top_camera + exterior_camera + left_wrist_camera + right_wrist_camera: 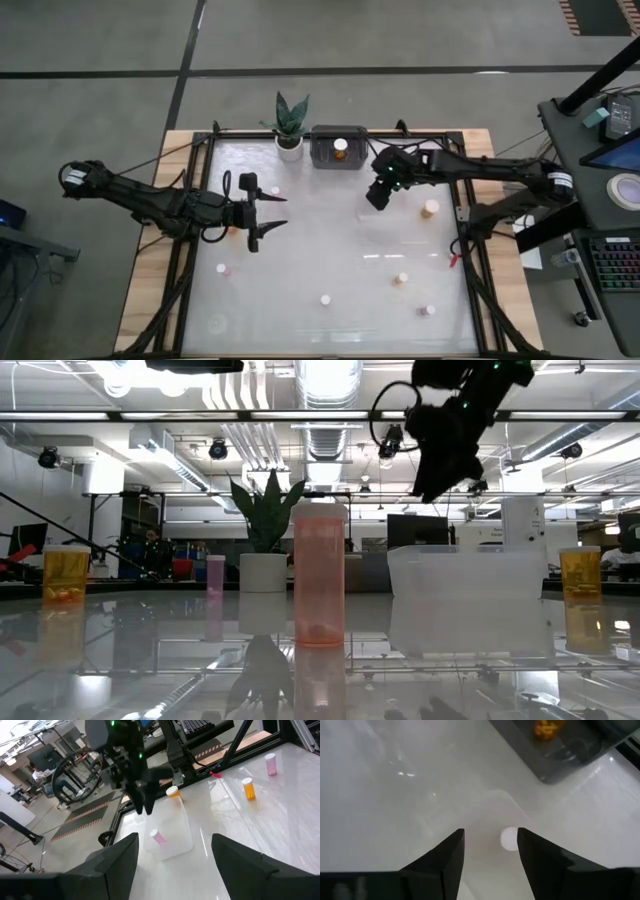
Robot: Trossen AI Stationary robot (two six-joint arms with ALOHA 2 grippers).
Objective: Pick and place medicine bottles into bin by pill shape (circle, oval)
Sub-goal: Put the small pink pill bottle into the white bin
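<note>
Worktop point(340, 230): white glossy sheet in a dark frame, seen from above.
Bin point(338, 150): grey-clear tub at the far edge, beside the white plant pot point(289, 148). Holds one amber bottle point(341, 147), white cap up.
Right gripper point(378, 192): just in front of the bin's right end, held above the worktop. Jaws parted, nothing in them. Right wrist view looks down between its fingers point(440, 865) at a white-capped bottle point(509, 839) standing just under the gap, apart from both fingers; bin corner w/ amber bottle farther off.
Left gripper point(268, 212): left-centre of worktop, pointing toward the middle. Jaws spread wide, empty.
Loose bottles, high view: amber one point(431, 208) near the right edge; second amber one point(401, 279) lower right; pinkish one point(428, 310) near the front right; white cap point(325, 299) front centre; small pink one point(223, 268) front left; small one point(275, 190) near the left gripper.
Low view: pinkish bottle point(319, 575) stands upright closest to the lens, something small at its base; amber bottle point(66, 573) at far left, another point(581, 573) at far right.
Red item point(454, 258): lies at right frame edge, can't ID.
</note>
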